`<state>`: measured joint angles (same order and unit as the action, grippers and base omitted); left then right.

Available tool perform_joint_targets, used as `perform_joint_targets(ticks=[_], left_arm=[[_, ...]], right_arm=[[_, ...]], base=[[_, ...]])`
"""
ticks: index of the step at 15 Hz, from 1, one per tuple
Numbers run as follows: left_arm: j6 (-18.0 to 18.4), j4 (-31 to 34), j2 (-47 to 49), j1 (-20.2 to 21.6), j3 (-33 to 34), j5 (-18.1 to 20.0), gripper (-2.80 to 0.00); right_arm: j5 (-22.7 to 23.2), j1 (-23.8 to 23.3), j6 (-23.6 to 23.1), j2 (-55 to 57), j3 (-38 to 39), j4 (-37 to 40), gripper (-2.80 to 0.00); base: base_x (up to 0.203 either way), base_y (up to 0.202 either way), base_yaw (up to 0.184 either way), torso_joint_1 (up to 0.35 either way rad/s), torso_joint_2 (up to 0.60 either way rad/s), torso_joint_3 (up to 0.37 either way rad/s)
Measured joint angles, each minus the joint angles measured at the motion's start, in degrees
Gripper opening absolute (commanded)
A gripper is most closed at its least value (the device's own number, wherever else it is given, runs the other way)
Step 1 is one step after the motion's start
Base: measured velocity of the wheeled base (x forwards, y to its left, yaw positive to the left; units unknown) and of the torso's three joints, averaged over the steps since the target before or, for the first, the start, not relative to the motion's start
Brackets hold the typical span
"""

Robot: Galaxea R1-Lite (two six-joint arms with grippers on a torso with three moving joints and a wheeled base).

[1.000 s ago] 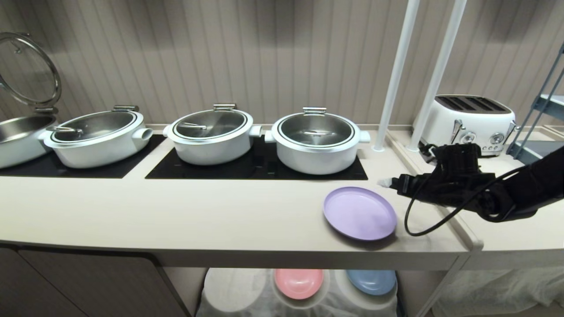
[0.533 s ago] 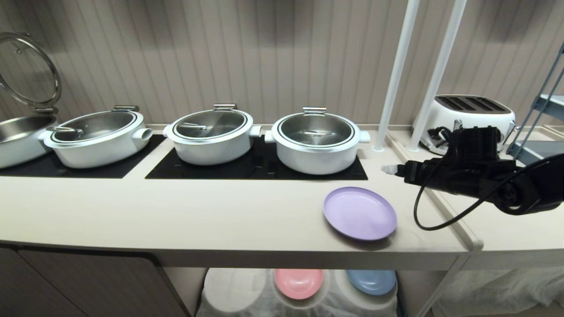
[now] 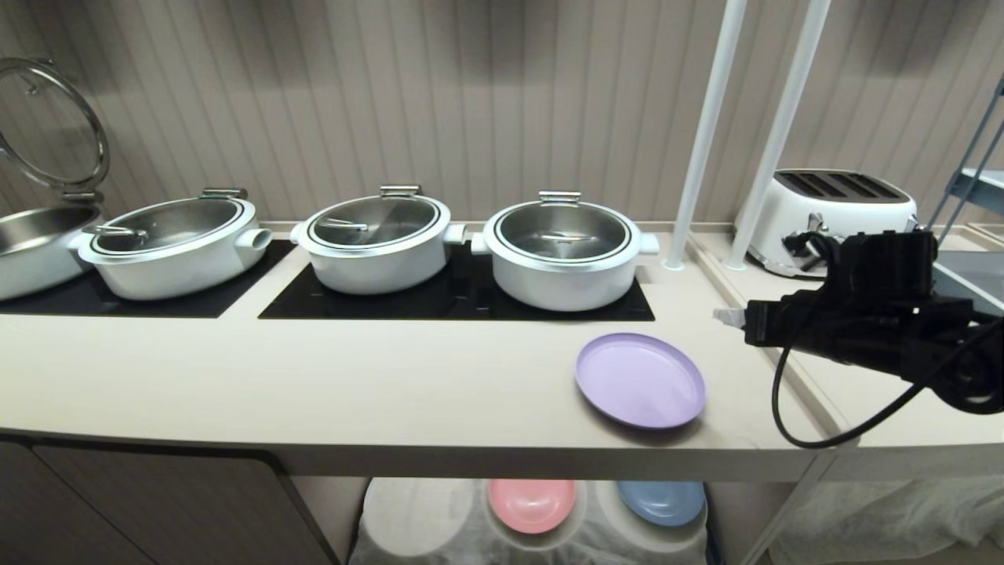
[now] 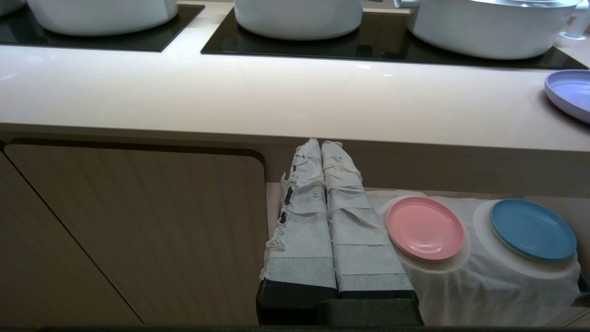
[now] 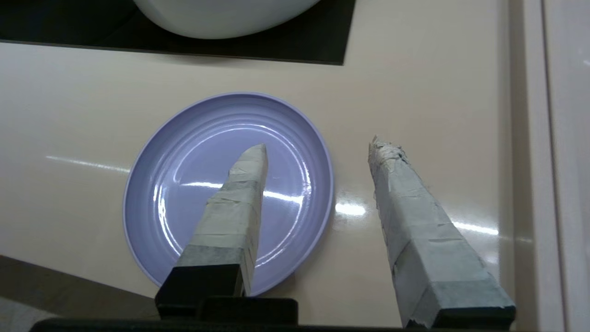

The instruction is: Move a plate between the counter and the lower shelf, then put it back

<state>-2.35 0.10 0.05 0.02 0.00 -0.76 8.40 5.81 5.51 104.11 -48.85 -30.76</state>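
The lilac plate (image 3: 641,380) lies flat on the beige counter (image 3: 392,377), near its front edge at the right end. My right gripper (image 3: 725,316) hangs over the counter to the right of the plate and apart from it. Seen from the right wrist, the right gripper (image 5: 318,147) is open and empty, one finger above the plate (image 5: 184,184), the other above bare counter. My left gripper (image 4: 321,143) is shut and parked low before the counter's front, beside the lower shelf (image 4: 484,286). The plate (image 4: 571,92) shows at the left wrist view's edge.
Three lidded white pots (image 3: 563,251) stand on black hob panels (image 3: 455,302) at the back. A white toaster (image 3: 839,212) and two white poles (image 3: 706,133) are at the right. A pink plate (image 3: 531,504) and a blue plate (image 3: 661,501) rest on the cloth-draped lower shelf (image 3: 423,518).
My right arm has drawn back to the right, away from the plate, and its wrist has levelled. The plate has not moved.
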Motion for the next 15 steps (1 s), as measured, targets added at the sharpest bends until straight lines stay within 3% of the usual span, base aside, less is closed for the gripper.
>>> perform_joint_targets(ticks=[6, 15], left_arm=[[0.01, 0.00, 0.00, 0.00, 0.00, 0.02, -2.80], [-0.03, 0.00, 0.00, 0.00, 0.00, -0.01, -2.80]], right_arm=[[-8.55, 1.04, -1.41, -9.23, 7.33, -0.29, -2.80], [-19.70, 0.15, -0.96, -33.49, 34.73, -11.35, -2.80]], base=[[0.000, 0.000, 0.000, 0.000, 0.00, 0.000], [0.000, 0.000, 0.000, 0.000, 0.00, 0.000]])
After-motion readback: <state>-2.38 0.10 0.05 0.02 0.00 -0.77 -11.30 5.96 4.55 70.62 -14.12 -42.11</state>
